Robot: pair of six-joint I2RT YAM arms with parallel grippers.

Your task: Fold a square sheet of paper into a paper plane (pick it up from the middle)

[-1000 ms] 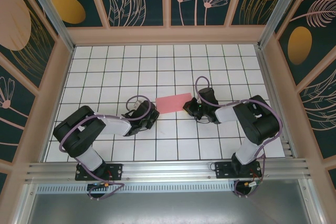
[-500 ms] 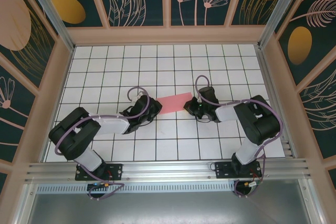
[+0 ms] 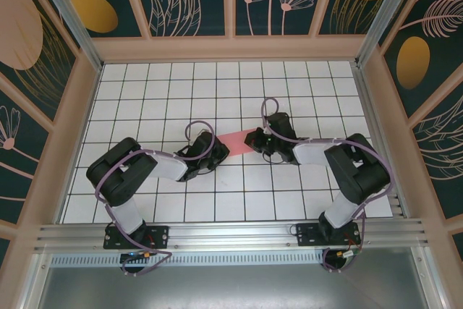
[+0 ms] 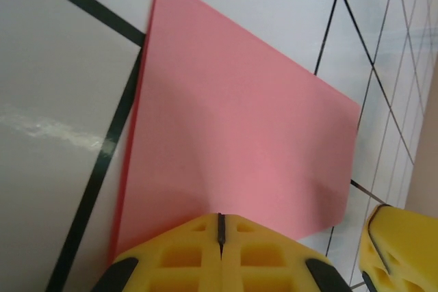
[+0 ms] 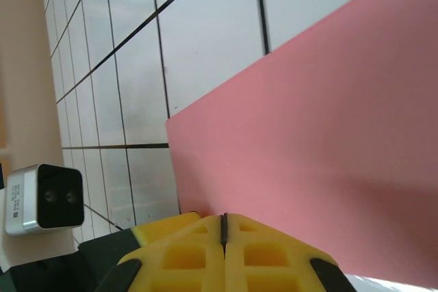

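The square sheet of paper [image 3: 237, 140] is salmon pink and lies on the grid table as a flat rectangle between the two grippers, with no paper plane shape to it. My left gripper [image 3: 221, 151] is shut, its yellow tips [image 4: 220, 218] resting on the sheet's near edge [image 4: 239, 121]. From the other side my right gripper [image 3: 259, 142] is also shut, with its tips [image 5: 223, 218] just above the pink sheet [image 5: 321, 148]. Nothing is held between either pair of jaws. Both gripper heads hide the ends of the sheet in the top view.
The white table with black grid lines [image 3: 166, 92] is walled by wooden rails [image 3: 231, 48] at the back and sides. A yellow finger of the right gripper [image 4: 397, 251] shows close by in the left wrist view. The left arm's wrist camera [image 5: 44, 196] shows in the right wrist view.
Both grippers have moved inward toward each other and over the sheet from its two ends. Less of the pink paper shows between them now. Both stayed shut.
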